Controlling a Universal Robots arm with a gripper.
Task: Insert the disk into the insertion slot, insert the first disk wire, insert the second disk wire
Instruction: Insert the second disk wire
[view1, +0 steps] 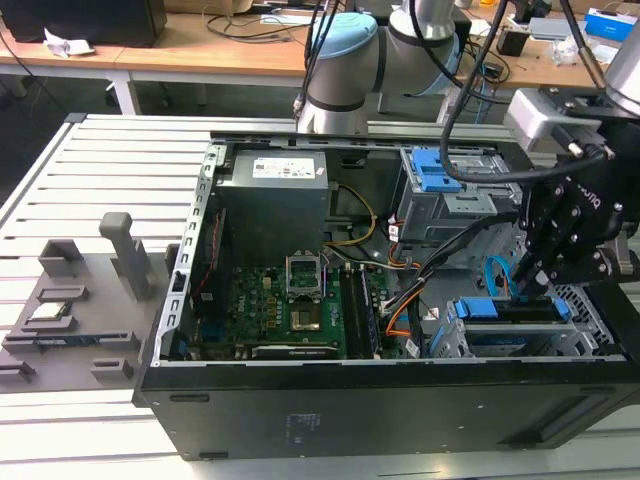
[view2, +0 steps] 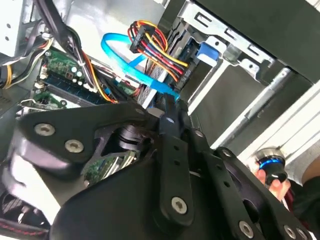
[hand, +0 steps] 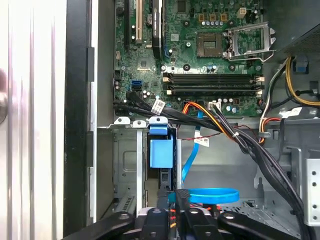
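Presently the gripper (view2: 167, 117), closed on the plug of the second disk wire (view2: 131, 62), holds it at the rear of the disk (view1: 510, 312), seated in the insertion slot (view1: 590, 300) directly beneath, so the last wire step appears in hand, requiring square alignment before pressing home.

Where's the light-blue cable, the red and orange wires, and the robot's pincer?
light-blue cable (view2: 117, 52), second wrist view, on its loop.
red and orange wires (view2: 155, 45), second wrist view, mid-bundle.
pincer (view2: 170, 107), second wrist view, at its fingertips.

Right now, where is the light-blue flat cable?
In the exterior view, the light-blue cable loops at the case's right end, beside the gripper, just above the disk.
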